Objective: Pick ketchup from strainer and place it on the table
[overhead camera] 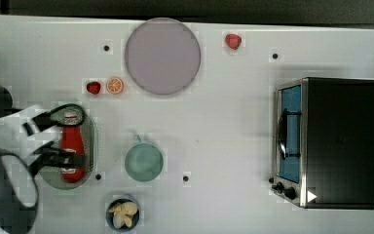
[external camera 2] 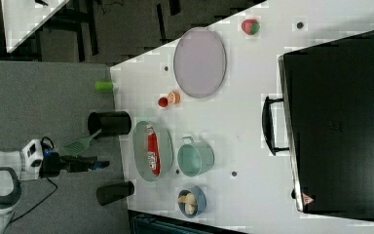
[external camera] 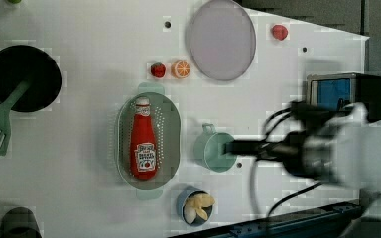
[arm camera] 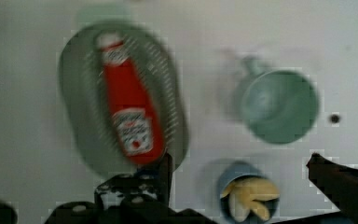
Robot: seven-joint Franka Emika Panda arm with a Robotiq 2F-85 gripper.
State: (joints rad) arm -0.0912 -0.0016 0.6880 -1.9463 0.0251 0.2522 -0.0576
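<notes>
1. The gripper [arm camera: 237, 172] has its fingers [arm camera: 164, 175] spread wide, holding nothing, at the wrist view's lower edge.
2. The ketchup [arm camera: 129, 107] lies lengthwise in the strainer [external camera: 171, 131] on the tabletop [overhead camera: 224, 131]; its white label's writing is unreadable.
3. A teal cup [arm camera: 279, 105] stands beside the strainer.

Ketchup bottle [external camera: 143, 144]: glossy red plastic with a white cap and a paper-like white label; it lies in the strainer [external camera: 170, 145], a pale green matt plastic with a finely perforated floor. Table [external camera: 89, 99]: smooth, matt white top. Toaster oven [overhead camera: 332, 142]: brushed-metal front frame, matt black casing, glass door reflecting blue; the grey plate [overhead camera: 162, 56] and teal cup [overhead camera: 144, 162] look smooth, with a dull sheen.
</notes>
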